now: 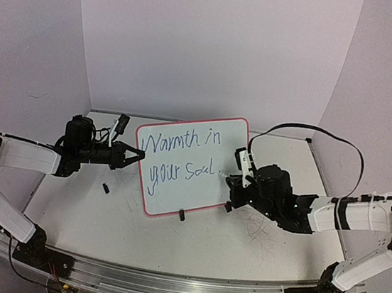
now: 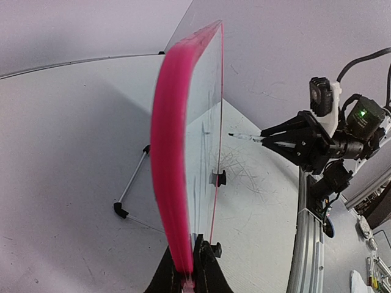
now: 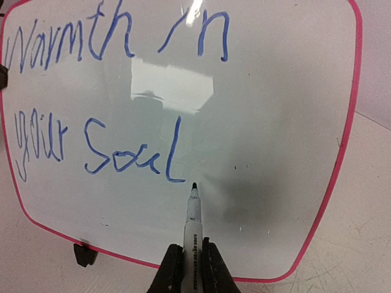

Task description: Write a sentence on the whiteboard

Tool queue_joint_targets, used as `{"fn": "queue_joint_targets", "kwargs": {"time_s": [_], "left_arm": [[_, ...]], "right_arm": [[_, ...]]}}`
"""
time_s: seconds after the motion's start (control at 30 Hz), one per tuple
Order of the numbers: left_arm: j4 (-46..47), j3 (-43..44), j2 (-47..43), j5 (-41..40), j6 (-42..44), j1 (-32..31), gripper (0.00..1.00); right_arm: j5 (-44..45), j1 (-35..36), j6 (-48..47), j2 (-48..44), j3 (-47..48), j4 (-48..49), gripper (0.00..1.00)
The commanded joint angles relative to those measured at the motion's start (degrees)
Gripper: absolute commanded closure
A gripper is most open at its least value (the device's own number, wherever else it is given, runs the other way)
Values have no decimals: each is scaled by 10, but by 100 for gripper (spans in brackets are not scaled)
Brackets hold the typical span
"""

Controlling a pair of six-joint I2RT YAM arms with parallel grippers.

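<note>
The whiteboard [image 1: 198,190] stands tilted at the table's middle, white with a pink-red frame [image 2: 168,152]. The sentence [image 1: 180,155] reads "Warmth in your soul" in blue script over two lines [image 3: 116,97]. My left gripper [image 1: 138,155] is shut on the whiteboard's left edge, its fingers [image 2: 211,274] pinching the frame. My right gripper [image 3: 192,265] is shut on a grey marker [image 3: 193,213]. The marker's black tip points at the board [image 3: 275,122] just right of the last "l"; I cannot tell whether it touches. From the left wrist view the right gripper [image 2: 269,137] sits beyond the board's face.
A small black cap [image 1: 106,188] lies on the table left of the board. The wire stand [image 2: 131,183] with black feet props the board from behind. Grey scribbles [image 1: 264,233] mark the tabletop. An aluminium rail [image 1: 164,285] runs along the near edge. Walls enclose three sides.
</note>
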Motion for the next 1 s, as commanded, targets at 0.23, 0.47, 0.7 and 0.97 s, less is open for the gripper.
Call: {"fn": "queue_joint_targets", "kwargs": {"time_s": [0.23, 0.47, 0.7, 0.97], "left_arm": [[-18, 16, 3, -35, 45, 1, 100], [-18, 15, -1, -37, 45, 1, 100], [-18, 16, 1, -36, 45, 1, 100], [-18, 16, 2, -36, 44, 1, 100]], "right_arm": [[-13, -2, -8, -1, 13, 34, 100], [20, -7, -1, 7, 19, 26, 100], [16, -8, -3, 19, 24, 27, 100], [14, -8, -7, 26, 29, 33, 100]]}}
